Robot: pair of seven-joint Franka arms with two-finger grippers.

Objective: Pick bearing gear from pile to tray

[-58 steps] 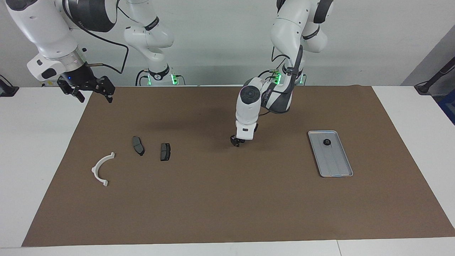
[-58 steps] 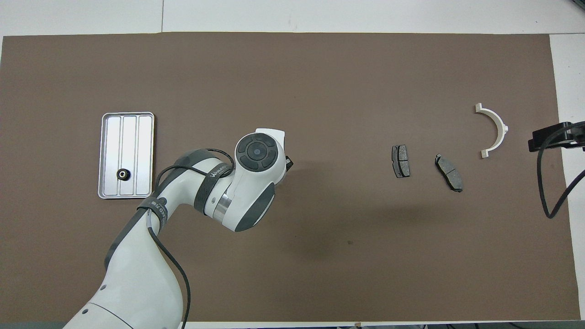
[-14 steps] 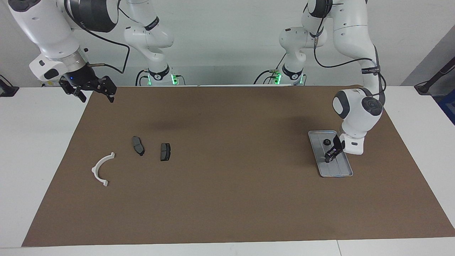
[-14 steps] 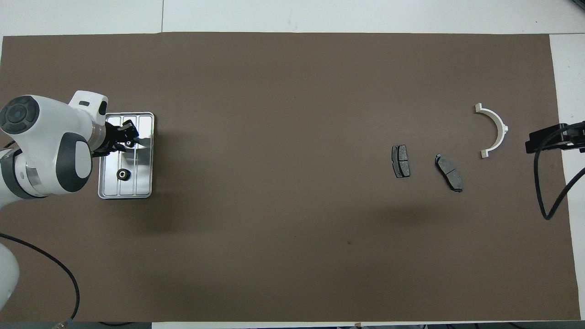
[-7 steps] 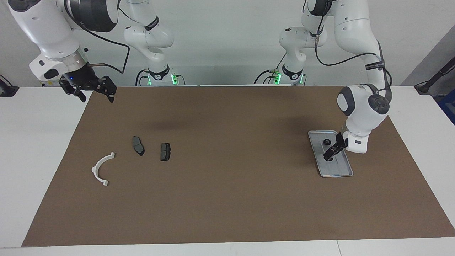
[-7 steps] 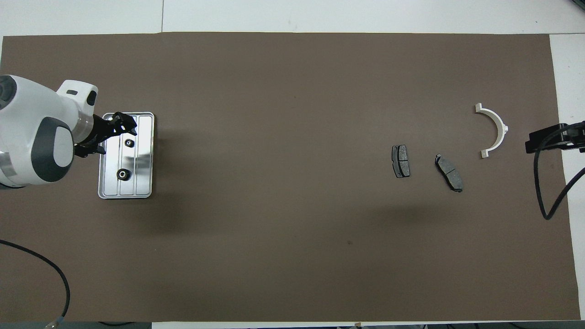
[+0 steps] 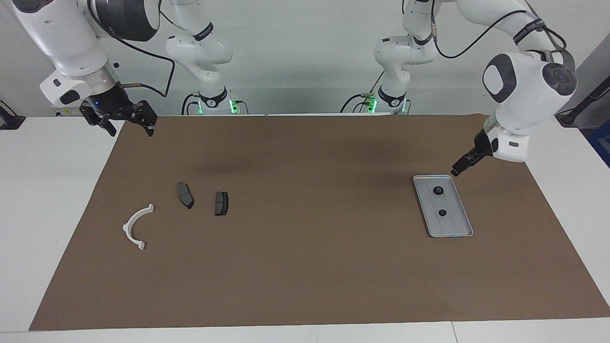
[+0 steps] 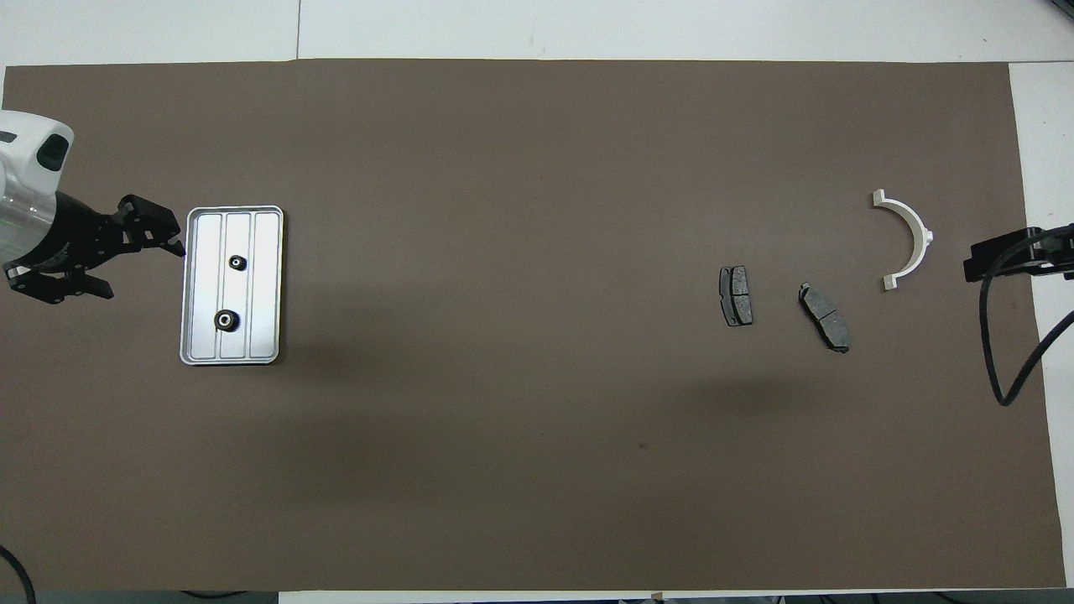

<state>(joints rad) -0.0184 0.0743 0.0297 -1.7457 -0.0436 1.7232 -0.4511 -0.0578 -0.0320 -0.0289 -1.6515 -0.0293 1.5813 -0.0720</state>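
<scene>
Above the brown mat (image 7: 305, 267) beside the tray's (image 7: 464, 220) outer long edge, at the left arm's end of the table (image 7: 47, 200), the left tool (image 7: 458, 167) hung in the air with its fingers spread wide and nothing between them. It touched nothing; in the overhead view its black fingers (image 8: 143, 220) showed just beside the tray's (image 8: 190, 285) rim, over the mat (image 8: 537, 470). The right tool (image 7: 125, 120) waited raised over the middle of the mat's edge at the right arm's end, fingers also wide apart and empty; overhead, only its dark tip (image 8: 1011, 252) reached into view.

The mat covered most of the white table, with a plain pale wall by the arms' bases.

Two small black round gears lay in the tray, well apart from each other along its middle lane: one gear (image 7: 437, 190) nearer the robots and a second gear (image 7: 442, 212) farther from them. Overhead, the nearer one (image 8: 225, 319) looked toothed and a little larger than the other (image 8: 237, 263). The tray was silver-grey, flat, with a low rim and lengthwise ridges.

Toward the right arm's end lay what was left of the pile: two dark grey brake pads (image 7: 185, 195) (image 7: 221, 203) side by side, and a white arc bracket (image 7: 137, 226) beside them, farther from the robots.
</scene>
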